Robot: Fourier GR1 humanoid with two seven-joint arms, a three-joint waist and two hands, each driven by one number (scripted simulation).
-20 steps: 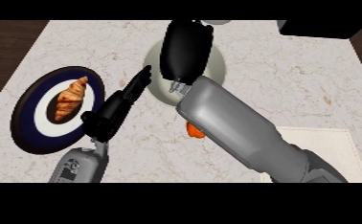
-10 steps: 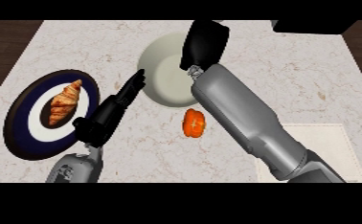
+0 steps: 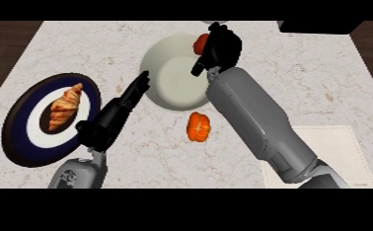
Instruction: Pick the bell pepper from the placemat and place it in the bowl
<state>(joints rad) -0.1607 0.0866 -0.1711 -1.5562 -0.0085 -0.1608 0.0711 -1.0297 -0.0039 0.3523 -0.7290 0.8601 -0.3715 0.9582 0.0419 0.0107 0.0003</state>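
Note:
A pale round bowl (image 3: pixel 171 79) sits on the marble counter at the middle. My right hand (image 3: pixel 221 52) reaches over the bowl's far right rim, fingers curled round a small red thing (image 3: pixel 200 41) that looks like the bell pepper; only its left side shows. An orange lobed vegetable (image 3: pixel 199 127) lies on the counter just in front of the bowl, clear of my right forearm, to its left. The pale placemat (image 3: pixel 331 143) lies at the lower right with nothing on its visible part. My left hand (image 3: pixel 116 116) rests open left of the bowl, fingers straight.
A dark blue plate (image 3: pixel 22 136) with a croissant (image 3: pixel 65 107) lies at the left. A dark appliance (image 3: pixel 320 26) stands at the counter's back right corner. The counter's left edge runs past the plate.
My right hand has moved from over the bowl's middle toward its far right rim, and the red thing in its fingers has come into sight. The left hand has kept its pose.

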